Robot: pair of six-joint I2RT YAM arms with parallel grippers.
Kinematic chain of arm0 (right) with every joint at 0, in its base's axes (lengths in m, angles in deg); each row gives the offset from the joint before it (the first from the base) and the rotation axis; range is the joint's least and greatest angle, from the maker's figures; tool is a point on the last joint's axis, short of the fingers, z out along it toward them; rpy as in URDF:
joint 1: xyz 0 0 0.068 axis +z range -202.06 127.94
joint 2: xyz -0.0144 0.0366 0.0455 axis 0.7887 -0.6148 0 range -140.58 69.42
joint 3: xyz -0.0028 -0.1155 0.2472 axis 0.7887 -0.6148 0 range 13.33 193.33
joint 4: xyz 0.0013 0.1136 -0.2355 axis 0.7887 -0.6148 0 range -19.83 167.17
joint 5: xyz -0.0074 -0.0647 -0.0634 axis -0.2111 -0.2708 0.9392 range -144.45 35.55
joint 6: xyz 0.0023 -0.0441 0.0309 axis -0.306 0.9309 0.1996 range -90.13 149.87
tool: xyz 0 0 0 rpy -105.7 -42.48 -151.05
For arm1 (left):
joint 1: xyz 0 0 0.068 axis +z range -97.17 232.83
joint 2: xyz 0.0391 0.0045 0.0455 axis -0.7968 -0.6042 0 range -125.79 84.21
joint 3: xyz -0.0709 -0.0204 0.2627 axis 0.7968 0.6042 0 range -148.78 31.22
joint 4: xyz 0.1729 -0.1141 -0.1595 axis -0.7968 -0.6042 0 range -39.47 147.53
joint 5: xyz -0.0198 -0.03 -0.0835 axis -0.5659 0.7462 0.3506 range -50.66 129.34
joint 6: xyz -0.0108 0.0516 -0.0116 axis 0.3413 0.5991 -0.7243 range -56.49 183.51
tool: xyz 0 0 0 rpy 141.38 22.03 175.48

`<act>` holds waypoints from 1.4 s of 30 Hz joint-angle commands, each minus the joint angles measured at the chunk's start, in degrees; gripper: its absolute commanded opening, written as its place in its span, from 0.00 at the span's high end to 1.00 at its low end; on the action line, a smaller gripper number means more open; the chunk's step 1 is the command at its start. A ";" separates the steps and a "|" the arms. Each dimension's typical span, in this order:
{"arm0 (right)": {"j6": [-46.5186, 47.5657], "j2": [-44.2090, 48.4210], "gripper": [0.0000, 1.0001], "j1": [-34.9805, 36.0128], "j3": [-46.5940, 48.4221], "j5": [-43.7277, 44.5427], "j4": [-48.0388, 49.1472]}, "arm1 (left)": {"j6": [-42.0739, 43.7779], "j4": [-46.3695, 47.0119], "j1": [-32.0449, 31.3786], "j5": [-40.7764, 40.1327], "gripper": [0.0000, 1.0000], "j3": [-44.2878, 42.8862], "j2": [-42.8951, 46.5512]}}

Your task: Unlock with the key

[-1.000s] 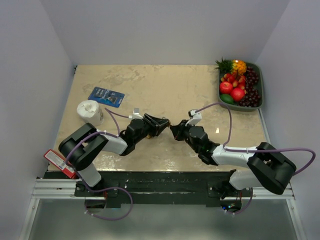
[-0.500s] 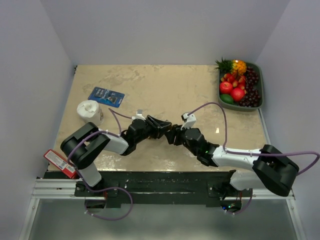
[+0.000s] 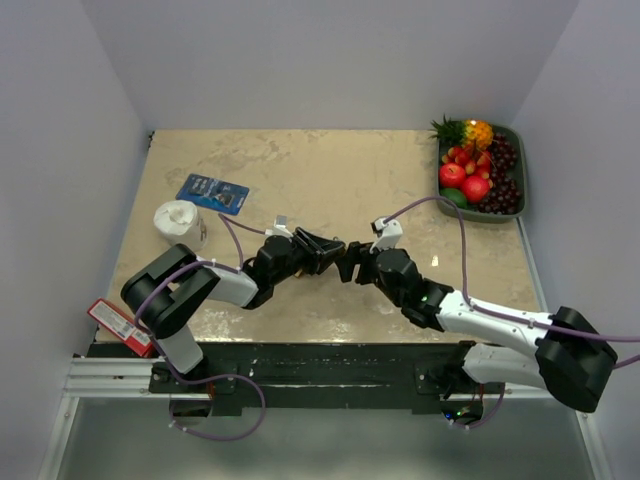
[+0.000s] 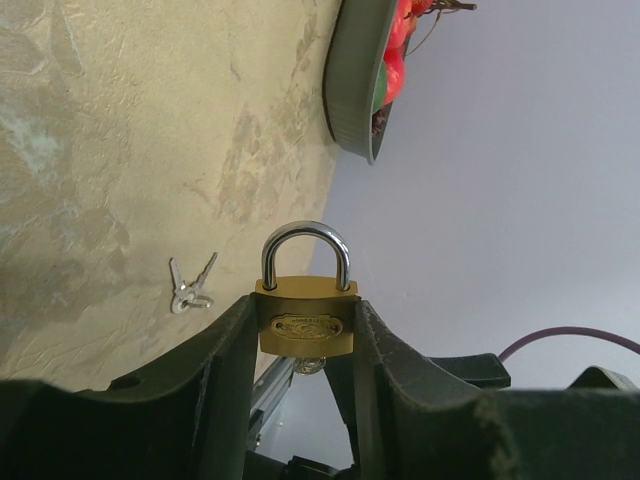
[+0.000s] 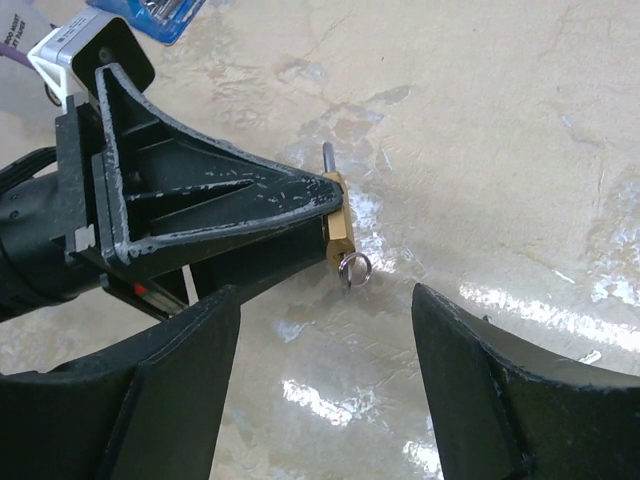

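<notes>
A brass padlock (image 4: 305, 322) with a steel shackle (image 4: 306, 240) is clamped between the fingers of my left gripper (image 4: 303, 312), which is shut on its body. Both shackle legs sit in the body. A key (image 4: 307, 365) sticks out of the padlock's underside, and its ring (image 5: 353, 268) hangs free. In the right wrist view the padlock (image 5: 336, 225) shows at the tip of the left fingers (image 5: 220, 215). My right gripper (image 5: 325, 300) stands open just short of the key, touching nothing. In the top view the two grippers (image 3: 322, 250) (image 3: 346, 262) meet tip to tip at mid-table.
A spare bunch of keys (image 4: 188, 288) lies on the marble table. A green tray of fruit (image 3: 482, 172) stands at the back right. At the left are a blue packet (image 3: 212, 192), a white roll (image 3: 180, 222) and a red packet (image 3: 118, 326) at the table edge.
My right gripper has gone from shut to wide open, leaving the key in the padlock. The left gripper has kept its hold on the padlock.
</notes>
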 commanded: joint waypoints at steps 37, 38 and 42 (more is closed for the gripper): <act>-0.94 -7.08 1.00 -5.60 2.60 -9.15 7.24 | 5.05 8.08 0.21 1.77 1.00 1.21 1.03; -1.21 -6.90 1.00 -5.78 2.42 -9.50 7.41 | 5.40 8.43 0.12 1.77 1.00 1.30 1.03; -4.18 -6.20 1.00 -7.63 1.19 -13.53 9.43 | 6.63 11.41 0.12 2.56 1.00 1.30 0.60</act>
